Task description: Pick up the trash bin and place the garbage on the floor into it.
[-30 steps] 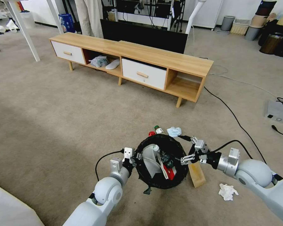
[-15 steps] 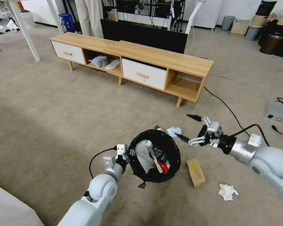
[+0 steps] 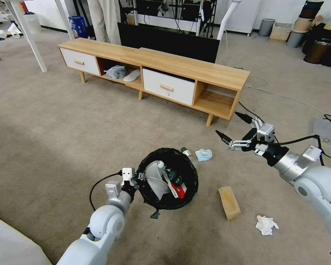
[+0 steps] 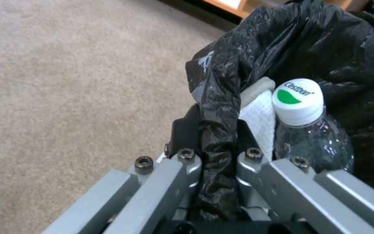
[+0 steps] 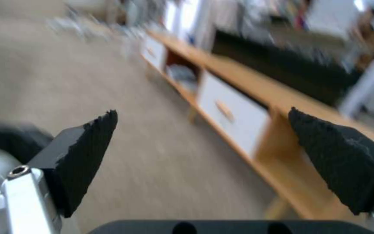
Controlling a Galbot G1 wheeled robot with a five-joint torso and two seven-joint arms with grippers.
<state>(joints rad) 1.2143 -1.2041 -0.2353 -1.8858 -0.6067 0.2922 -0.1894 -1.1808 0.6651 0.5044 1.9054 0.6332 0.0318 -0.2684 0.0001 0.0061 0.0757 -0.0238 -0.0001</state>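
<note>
The trash bin (image 3: pixel 164 151), lined with a black bag, hangs low over the floor (image 3: pixel 62 132) with my left gripper (image 3: pixel 134 179) shut on its near-left rim. The left wrist view shows the fingers (image 4: pixel 182 162) pinching the bag's rim (image 4: pixel 217 130) beside a clear bottle (image 4: pixel 302 130). A red-and-white snack bag (image 3: pixel 177 190) also lies inside. My right gripper (image 3: pixel 228 124) hovers open and empty to the bin's far right. Garbage on the carpet: a green-capped bottle (image 3: pixel 186 152), a blue mask (image 3: pixel 203 154), a brown paper bag (image 3: pixel 228 201), a white tissue (image 3: pixel 266 224).
A long wooden cabinet (image 3: pixel 187 68) stands across the back, also seen blurred past my open right gripper (image 5: pixel 204 126). A black cable (image 3: pixel 246 110) runs behind the right gripper. A grey box (image 3: pixel 321 129) lies at the right edge. Grey bins (image 3: pixel 265 26) stand far back.
My left arm has carried the bin leftward and slightly up. My right gripper has drawn away from the bin's rim, going right and farther off, and stays open.
</note>
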